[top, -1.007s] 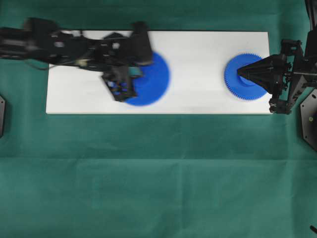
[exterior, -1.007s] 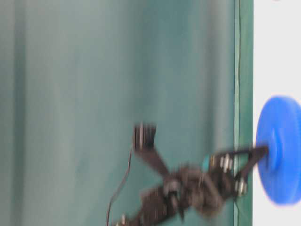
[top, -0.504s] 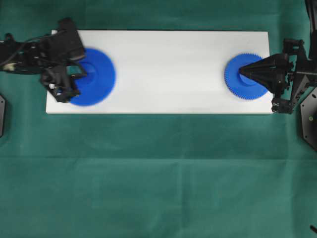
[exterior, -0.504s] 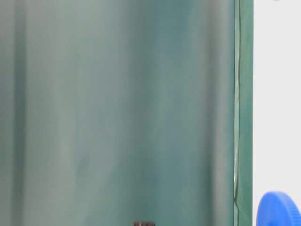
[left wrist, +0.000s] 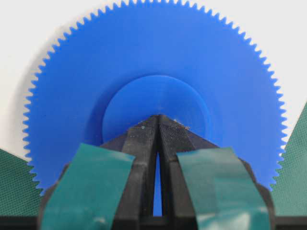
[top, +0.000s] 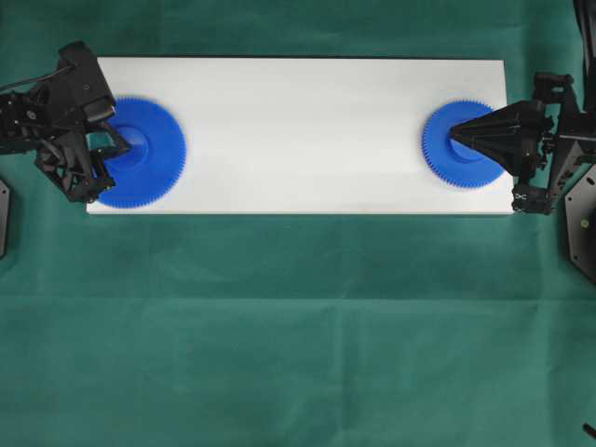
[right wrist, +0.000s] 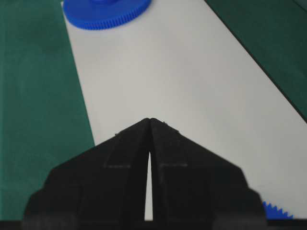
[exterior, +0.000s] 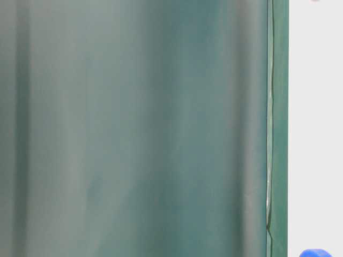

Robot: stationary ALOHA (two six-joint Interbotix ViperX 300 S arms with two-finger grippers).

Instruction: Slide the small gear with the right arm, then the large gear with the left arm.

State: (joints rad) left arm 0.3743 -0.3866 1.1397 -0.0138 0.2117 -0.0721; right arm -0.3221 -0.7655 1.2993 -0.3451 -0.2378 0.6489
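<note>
large gear (top: 142,152) at white board (top: 307,130) end, green cloth (top: 298,326) around

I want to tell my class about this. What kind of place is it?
Probably a robot test bench in a lab. Two black robot arms, the left arm and the right arm, face each other over a white board on green cloth, each with closed jaws on a blue plastic gear.
</note>
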